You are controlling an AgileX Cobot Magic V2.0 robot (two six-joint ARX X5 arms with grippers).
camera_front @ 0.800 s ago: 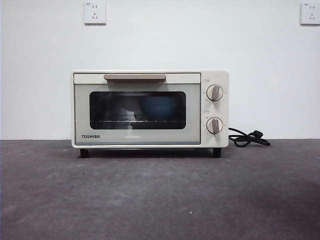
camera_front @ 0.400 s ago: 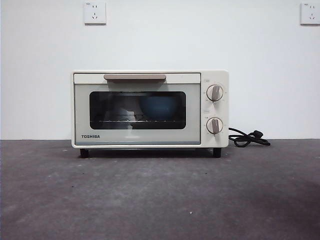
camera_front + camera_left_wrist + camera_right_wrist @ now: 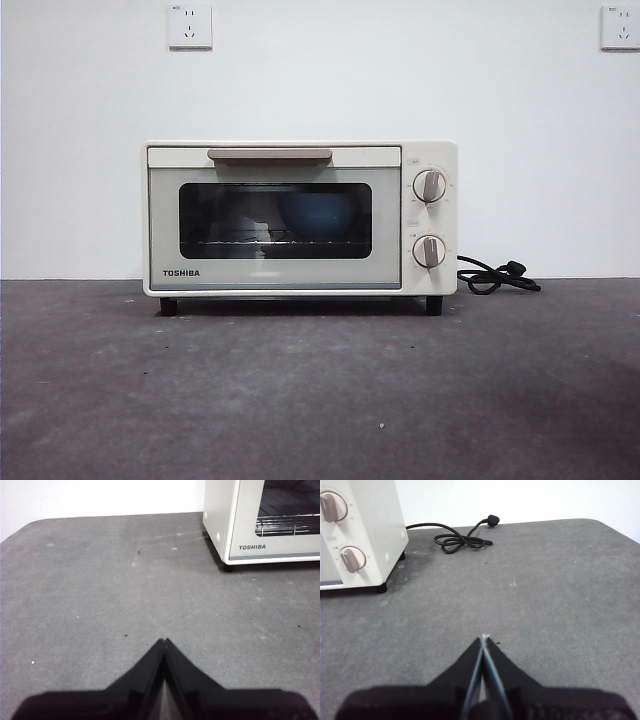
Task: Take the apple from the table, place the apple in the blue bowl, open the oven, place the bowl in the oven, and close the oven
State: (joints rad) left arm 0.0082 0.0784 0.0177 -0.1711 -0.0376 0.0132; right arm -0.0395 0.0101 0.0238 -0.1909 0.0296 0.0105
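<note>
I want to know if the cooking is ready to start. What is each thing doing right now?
oven: door closed.
blue bowl: inside the oven, on the rack.
apple: not visible.
cord: coiled on the table, unplugged.
left gripper: shut, empty.
right gripper: shut, empty.

Cream oven [image 3: 300, 218], speckled dark-grey table [image 3: 320, 390]
</note>
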